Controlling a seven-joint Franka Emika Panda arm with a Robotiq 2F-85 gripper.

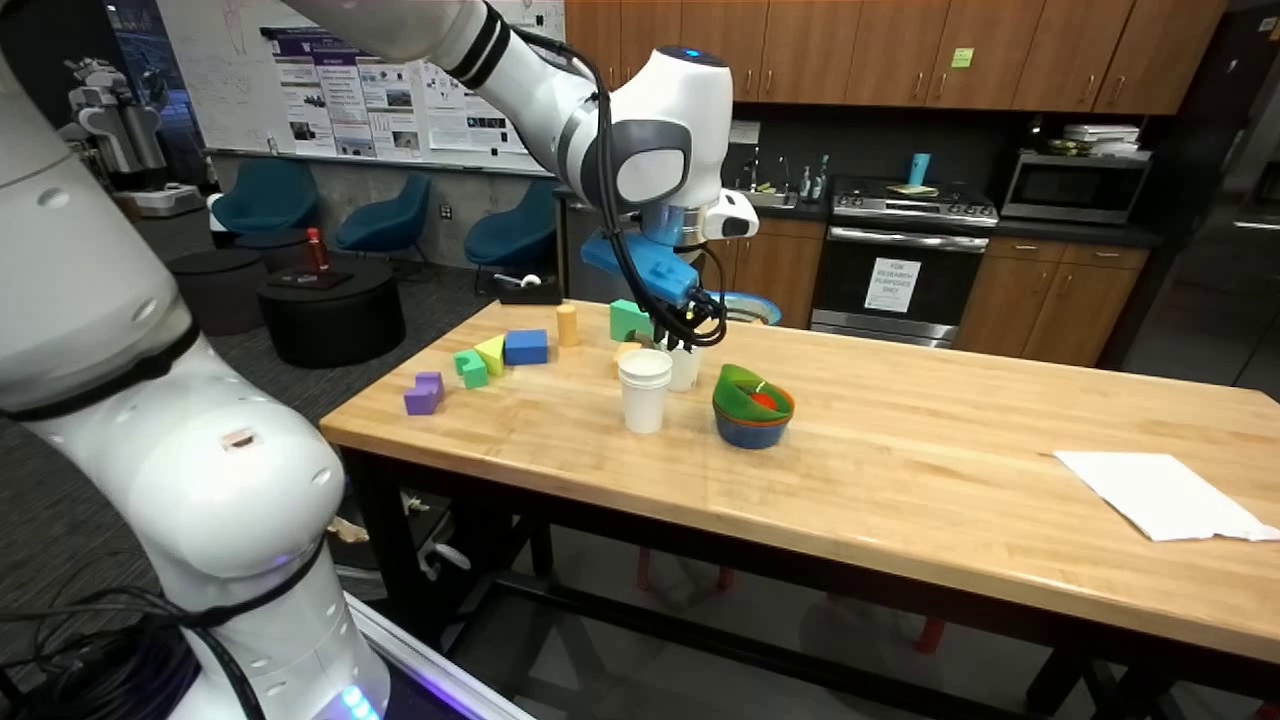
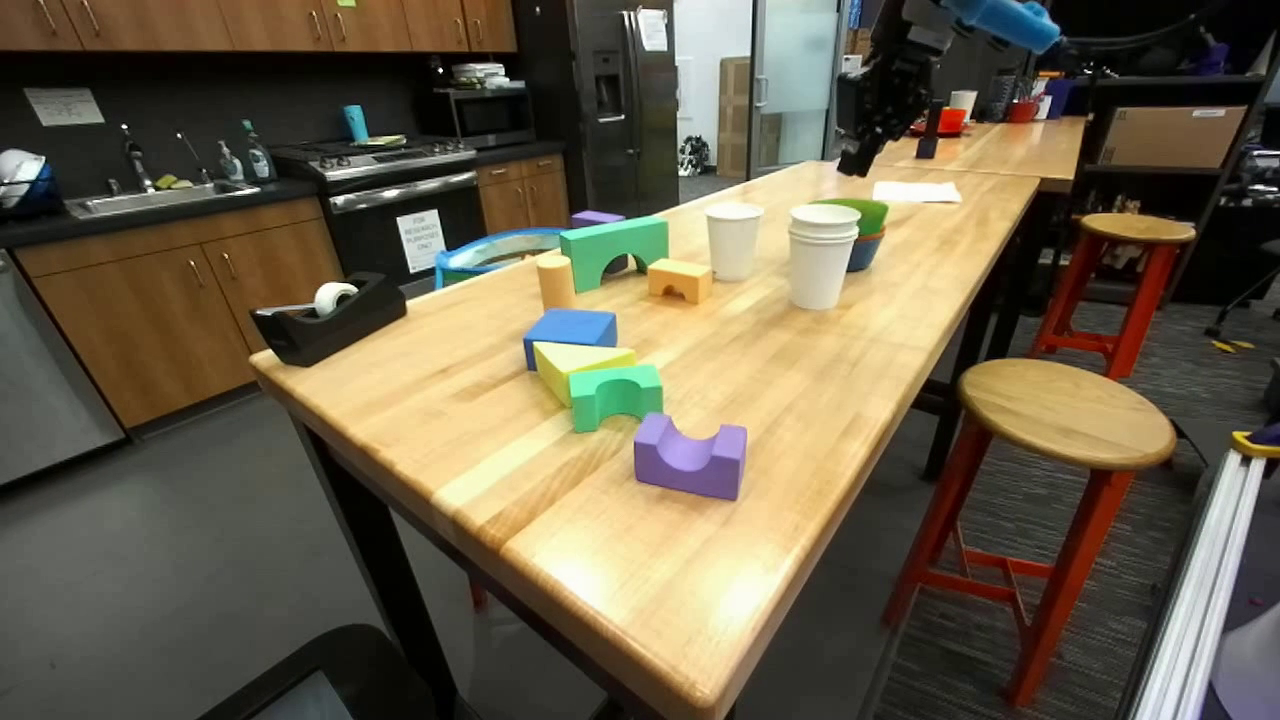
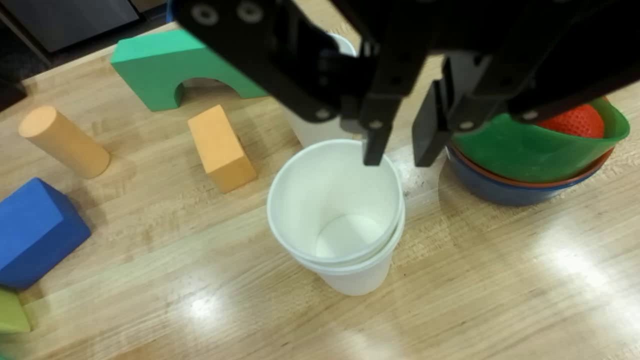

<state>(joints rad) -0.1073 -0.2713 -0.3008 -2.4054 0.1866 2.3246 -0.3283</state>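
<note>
My gripper [image 3: 398, 159] is open with a narrow gap between its jaws and nothing in it. In the wrist view its left finger overlaps the rim of a stack of nested white cups [image 3: 345, 235]; whether it touches cannot be told. The stack stands upright on the table in both exterior views [image 1: 643, 400] [image 2: 820, 270]. A single white cup [image 2: 733, 240] stands behind it, partly hidden by the gripper in the wrist view. Right of the gripper, a tilted green bowl [image 3: 530, 155] holding a red thing [image 3: 575, 122] sits in orange and blue bowls [image 3: 500, 192].
Blocks stand on the wooden table [image 1: 950, 480]: a green arch [image 3: 150, 65], an orange arch [image 3: 220, 145], an orange cylinder [image 3: 65, 140], a blue block [image 3: 37, 230], a yellow wedge [image 2: 570, 365] and a purple block [image 2: 690, 465]. A tape dispenser [image 2: 330, 320] and white paper [image 1: 1165, 490] lie farther off.
</note>
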